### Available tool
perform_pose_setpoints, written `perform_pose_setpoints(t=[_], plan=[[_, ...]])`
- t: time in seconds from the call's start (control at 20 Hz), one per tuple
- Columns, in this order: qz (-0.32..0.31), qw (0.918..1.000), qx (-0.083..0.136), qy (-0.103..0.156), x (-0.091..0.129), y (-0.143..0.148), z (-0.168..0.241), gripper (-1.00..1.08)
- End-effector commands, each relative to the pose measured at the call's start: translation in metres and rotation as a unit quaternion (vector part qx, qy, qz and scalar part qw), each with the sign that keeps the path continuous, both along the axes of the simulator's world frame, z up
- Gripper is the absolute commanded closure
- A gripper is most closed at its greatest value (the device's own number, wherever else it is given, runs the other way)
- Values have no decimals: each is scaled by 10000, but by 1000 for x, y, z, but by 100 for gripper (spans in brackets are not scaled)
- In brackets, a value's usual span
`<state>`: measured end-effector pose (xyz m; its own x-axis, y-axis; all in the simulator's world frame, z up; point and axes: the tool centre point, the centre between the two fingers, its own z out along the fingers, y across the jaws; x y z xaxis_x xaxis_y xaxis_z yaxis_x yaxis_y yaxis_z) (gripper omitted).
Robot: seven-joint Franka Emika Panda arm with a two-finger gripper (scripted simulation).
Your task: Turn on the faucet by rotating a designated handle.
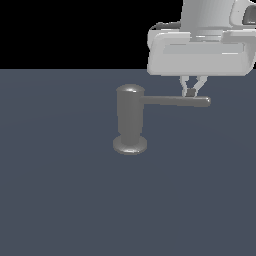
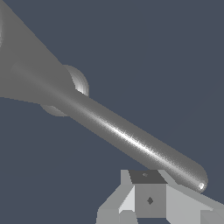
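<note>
The arm (image 1: 200, 40) ran off the exterior view's top edge. The gripper (image 1: 191, 92) fingertips were too small there to tell whether they touched the handle (image 1: 175, 101). In the wrist view, the faucet (image 2: 26, 65) body was cut off, and its base showed only partly behind it.

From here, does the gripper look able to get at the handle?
Probably yes. The gripper hangs right at the handle near its free tip, jaws close together, with nothing between them. Actual contact can't be confirmed.
</note>
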<state>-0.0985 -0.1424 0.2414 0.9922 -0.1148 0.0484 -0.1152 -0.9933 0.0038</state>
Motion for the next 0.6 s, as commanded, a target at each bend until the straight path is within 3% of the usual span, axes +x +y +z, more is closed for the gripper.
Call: perform_pose_setpoints(t=[0.0,0.55], plan=[[23,9999,19,117,3,-3,-12,108],[-11,9999,31,169,28,-32,-16,108]])
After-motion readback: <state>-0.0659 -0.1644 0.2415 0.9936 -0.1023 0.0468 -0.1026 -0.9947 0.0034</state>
